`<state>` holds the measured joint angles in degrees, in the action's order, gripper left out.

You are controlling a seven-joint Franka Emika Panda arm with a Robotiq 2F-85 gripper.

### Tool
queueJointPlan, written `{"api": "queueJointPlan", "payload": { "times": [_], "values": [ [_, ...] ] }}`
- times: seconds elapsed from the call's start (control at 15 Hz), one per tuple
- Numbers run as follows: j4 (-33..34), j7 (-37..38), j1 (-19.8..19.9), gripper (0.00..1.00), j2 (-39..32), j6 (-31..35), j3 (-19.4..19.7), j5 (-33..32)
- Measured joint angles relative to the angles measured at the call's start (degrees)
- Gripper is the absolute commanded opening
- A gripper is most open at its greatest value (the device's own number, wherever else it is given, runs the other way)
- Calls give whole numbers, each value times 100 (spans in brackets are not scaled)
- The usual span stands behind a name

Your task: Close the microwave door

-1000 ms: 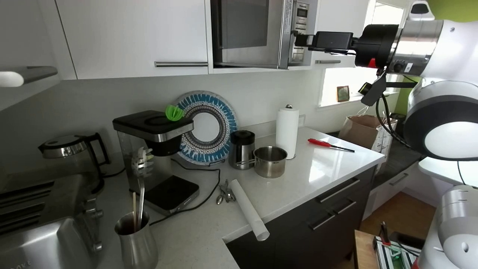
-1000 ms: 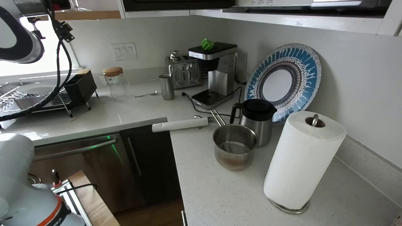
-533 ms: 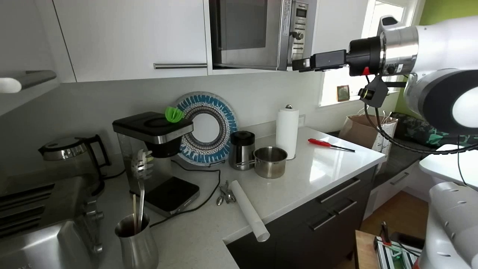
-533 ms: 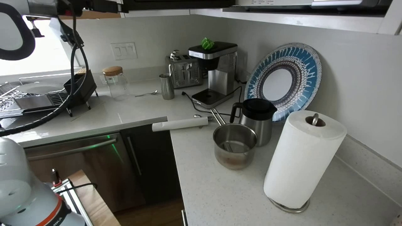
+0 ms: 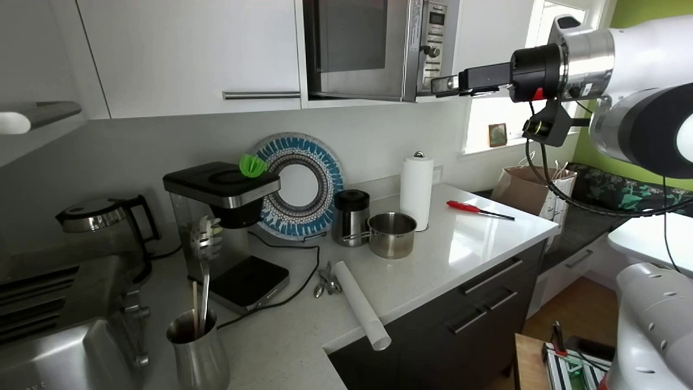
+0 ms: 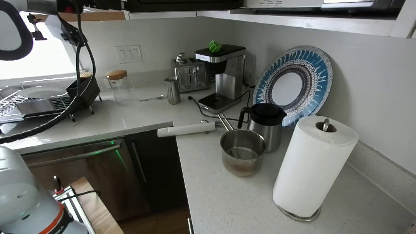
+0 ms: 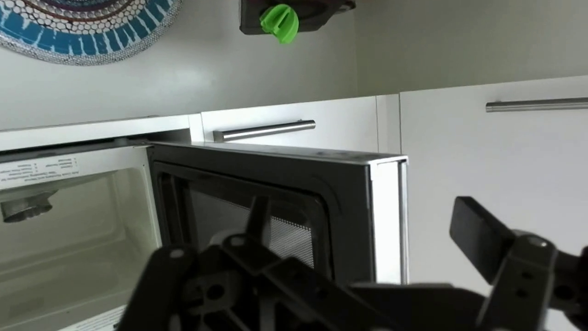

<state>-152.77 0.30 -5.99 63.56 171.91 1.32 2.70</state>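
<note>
Farthest left on the countertop (image 5: pixel 281 352) in an exterior view stand the toaster (image 5: pixel 70 336) and, somewhat farther right, the black coffee machine (image 5: pixel 238 187); both sit lower than the white cabinet door (image 5: pixel 189 57) and its bar handle (image 5: pixel 262 94). To the right of these, a white tube (image 5: pixel 361 306) projects past the countertop's front edge. Adjoining the cabinet door, the microwave door (image 5: pixel 354 78) is swung out at an angle from the microwave (image 5: pixel 433 65). Open room lies beneath the door's lower edge, above the saucepan (image 5: pixel 392 235) and the paper towel roll (image 5: pixel 416 192). The door's free edge (image 5: pixel 414 59) projects outward, with the control panel (image 5: pixel 436 32) visible just to its right. Positioned near that edge, farther right and level in view with the lower part of the door, is the gripper (image 5: pixel 445 85).

Wrist view, left to right: the pale interior of the microwave; the dark inner face of the microwave door with its mesh window; one finger (image 7: pixel 258 216), overlapping that window in view; the free edge; a second finger (image 7: pixel 476 236), set before a further white cabinet door (image 7: pixel 505 161). The jaws are spread wide apart, with the free edge between them in view, and are not clamped on it. A visible margin separates the free edge from the second finger. Contact between the other finger and the inner face cannot be determined from this angle.
</note>
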Motion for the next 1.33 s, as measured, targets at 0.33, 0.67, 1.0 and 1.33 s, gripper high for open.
{"api": "queueJointPlan", "payload": {
  "times": [0.33,0.67,1.0,1.33],
  "values": [
    [66,153,89,100,-391,801,-345,3],
    [294,500,629,100,-1005,1538,-651,34],
    [602,899,1651,100,-1456,1748,-1184,231],
    [627,1234,2932,100,-1046,1554,-1807,506]
  ]
}}
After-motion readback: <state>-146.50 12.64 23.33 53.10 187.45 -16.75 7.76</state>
